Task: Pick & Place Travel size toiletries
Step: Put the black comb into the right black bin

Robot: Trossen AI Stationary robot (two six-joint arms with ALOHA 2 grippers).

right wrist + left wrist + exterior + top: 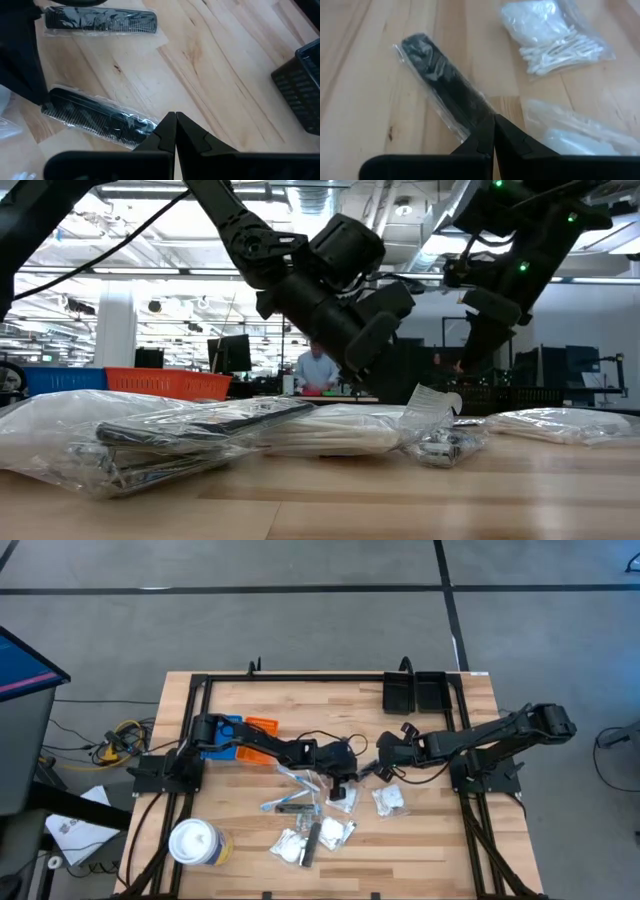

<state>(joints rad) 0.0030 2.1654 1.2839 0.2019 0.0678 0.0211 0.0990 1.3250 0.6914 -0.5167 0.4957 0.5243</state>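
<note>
Travel size toiletries in clear wrappers are on or just above the wooden table: a black comb (445, 85) (95, 120), a second comb (100, 21), a cotton-swab packet (560, 40) (390, 802) and more packets (300, 805) toward the near edge. My left gripper (494, 120) (347, 768) is shut, its tips at one end of the first comb. My right gripper (175, 119) (383, 770) is shut and stands above the table (465, 368), over the wrapper's other end, holding nothing. My left gripper's shut fingertips (487, 131) come slanting down from the table's left at the comb wrapper's end (475, 117), roughly in line with the comb. Whether the tips hold the comb, press on it or only stand over it, I cannot tell.
Black bins (415, 690) (300, 85) stand at the far right. Blue (228, 730) and orange (263, 725) trays sit at the far left under my left arm. A white lidded cup (195, 840) is near the front left corner. Bare wood lies between the grippers and the bins.
</note>
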